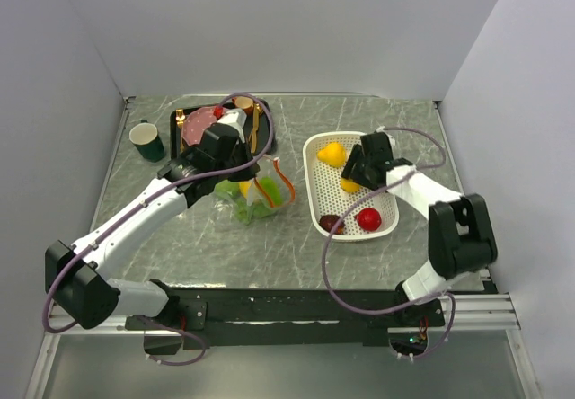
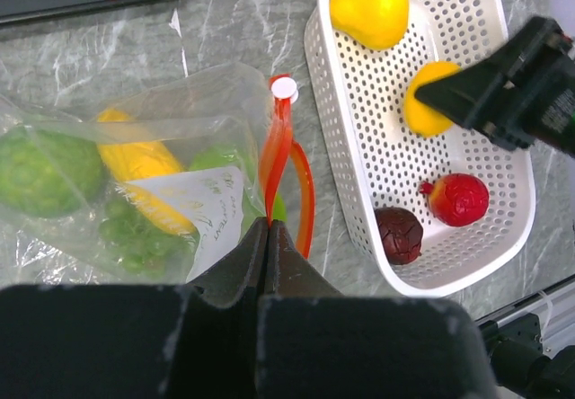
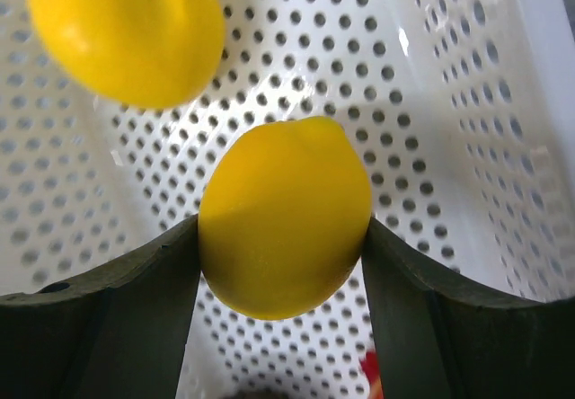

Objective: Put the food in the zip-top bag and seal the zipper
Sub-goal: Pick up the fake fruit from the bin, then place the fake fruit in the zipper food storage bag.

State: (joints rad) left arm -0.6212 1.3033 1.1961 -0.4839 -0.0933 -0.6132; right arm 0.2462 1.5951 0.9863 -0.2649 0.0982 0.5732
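- Zipper [image 2: 275, 147], a thin orange-red strip across the mouth of the clear floppy zip-top bag [image 2: 193, 93]: your left gripper [image 2: 268, 230] is clamped together on it.
- The bag lies on the counter [image 2: 234, 22], just beside the white perforated oval basket [image 2: 316, 53].
- Your right gripper [image 3: 280, 230] presses both sides of a yellow toy lemon [image 3: 287, 174] in the basket.
- Yellow corn [image 2: 135, 158] and green pieces [image 2: 43, 170] blur behind the bag's plastic, and the left gripper's body hides the bag's near edge.
- A red piece [image 2: 458, 199] and a dark purple piece [image 2: 398, 234] sit at the basket's near end.
- A second yellow fruit [image 3: 126, 31] is cut off at the top of the right wrist view.
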